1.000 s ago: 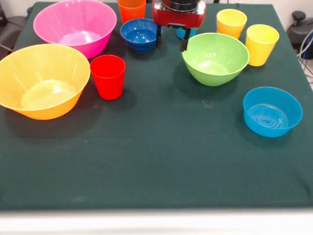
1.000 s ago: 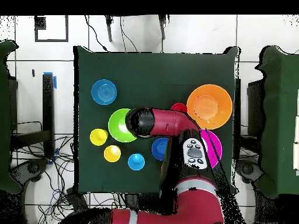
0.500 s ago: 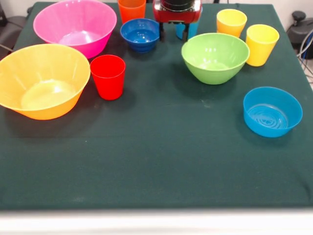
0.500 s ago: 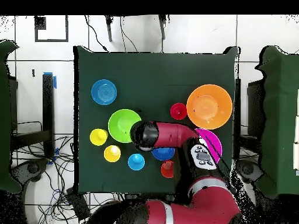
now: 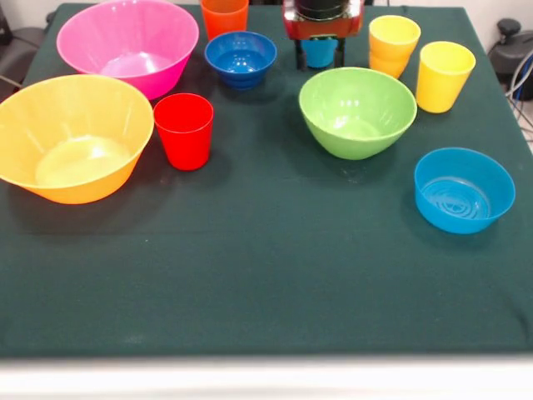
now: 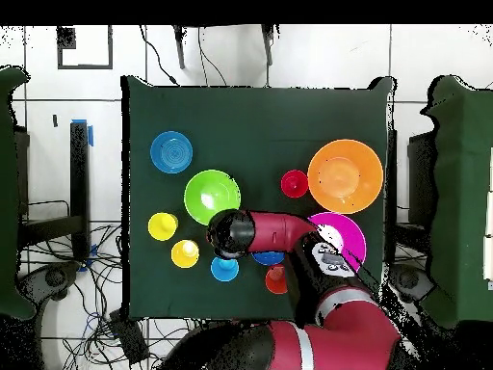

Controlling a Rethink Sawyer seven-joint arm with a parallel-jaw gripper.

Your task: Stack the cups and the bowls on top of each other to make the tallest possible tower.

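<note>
At far edge: end effector (image 5: 319, 55) in front of light blue cup (image 5: 319, 52).

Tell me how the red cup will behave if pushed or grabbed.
The red cup looks like thin glossy plastic, so probably light and slippery. It stands upright on its narrower base, so a high push may tip it; on its side it would likely roll.

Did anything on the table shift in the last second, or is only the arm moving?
The gripper drew back toward the table's far edge and now is between the green bowl and the light blue cup. The green bowl slid toward the table's middle, away from the two yellow cups. Nothing was lifted. The other bowls and cups stayed put.
</note>
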